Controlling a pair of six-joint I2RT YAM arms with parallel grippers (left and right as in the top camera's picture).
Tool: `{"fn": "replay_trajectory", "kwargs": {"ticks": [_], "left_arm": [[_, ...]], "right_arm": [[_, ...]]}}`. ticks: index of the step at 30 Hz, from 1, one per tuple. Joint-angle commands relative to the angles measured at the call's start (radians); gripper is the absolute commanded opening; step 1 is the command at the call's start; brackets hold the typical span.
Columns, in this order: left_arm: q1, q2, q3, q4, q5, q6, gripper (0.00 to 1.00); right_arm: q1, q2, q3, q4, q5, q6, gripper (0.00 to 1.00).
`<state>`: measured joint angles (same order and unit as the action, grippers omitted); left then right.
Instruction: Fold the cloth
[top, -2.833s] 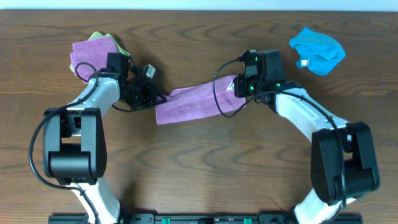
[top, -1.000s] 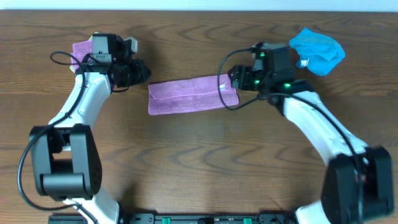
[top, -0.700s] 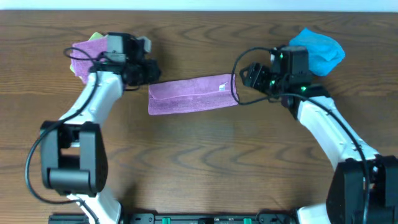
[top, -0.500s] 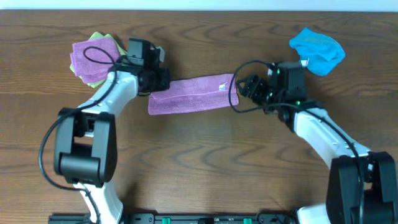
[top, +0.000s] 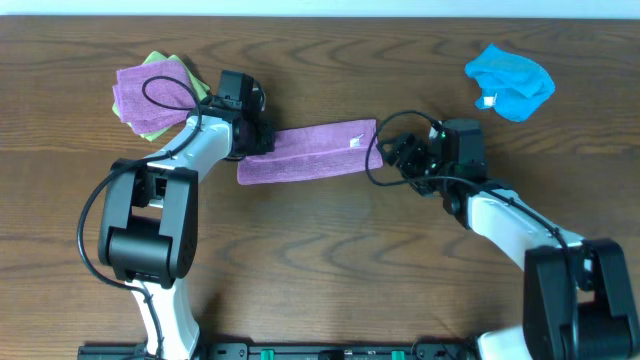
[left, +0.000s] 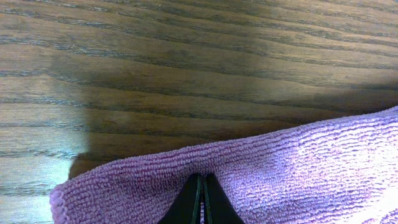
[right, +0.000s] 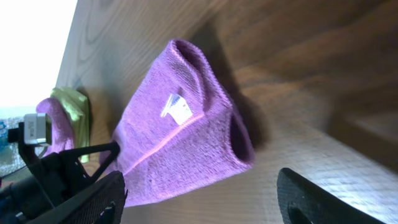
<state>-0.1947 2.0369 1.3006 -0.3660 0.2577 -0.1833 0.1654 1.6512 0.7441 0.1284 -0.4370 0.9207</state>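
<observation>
While left jaws pinch it, the lilac cloth (top: 308, 153) lies folded (tag up), right jaws released.

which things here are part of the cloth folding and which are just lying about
Job in hand: lilac-purple fuzzy microfibre cloth, a long strip; left gripper, shut on its left end; right gripper, open by its tagged end.
Lying about: bright blue crumpled cloth; small folded purple cloth; yellow-green cloth under it.

The cloth (top: 308, 152) lies in the middle of the frame, the left gripper (top: 262, 143) on its left end, the right gripper (top: 390, 153) just beside its right end, a cloth pile (top: 150, 88) upper left, another cloth (top: 510, 82) upper right.
</observation>
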Motion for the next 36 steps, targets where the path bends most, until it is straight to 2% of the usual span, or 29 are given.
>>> {"fn": "replay_trajectory", "kwargs": {"ticks": [1,10,23,32,35,36], "left_arm": [[-0.002,0.031,0.011,-0.007,-0.029,0.002,0.06],[-0.002,0.031,0.011,-0.009,-0.022,-0.008,0.06],[-0.002,0.031,0.011,-0.016,-0.021,-0.009,0.06],[-0.002,0.031,0.011,-0.026,-0.021,-0.008,0.06],[-0.002,0.031,0.011,-0.026,-0.021,-0.008,0.06],[-0.002,0.031,0.011,-0.026,-0.021,-0.008,0.06]], "right_arm": [[0.028,0.059,-0.006,0.042,0.009,0.045,0.77],[0.077,0.18,-0.006,0.174,0.029,0.097,0.73],[0.155,0.222,-0.005,0.276,0.231,0.097,0.7],[0.157,0.444,0.002,0.541,0.233,0.14,0.71],[0.165,0.516,0.014,0.592,0.251,0.139,0.56],[0.17,0.531,0.018,0.602,0.266,0.136,0.55]]}}
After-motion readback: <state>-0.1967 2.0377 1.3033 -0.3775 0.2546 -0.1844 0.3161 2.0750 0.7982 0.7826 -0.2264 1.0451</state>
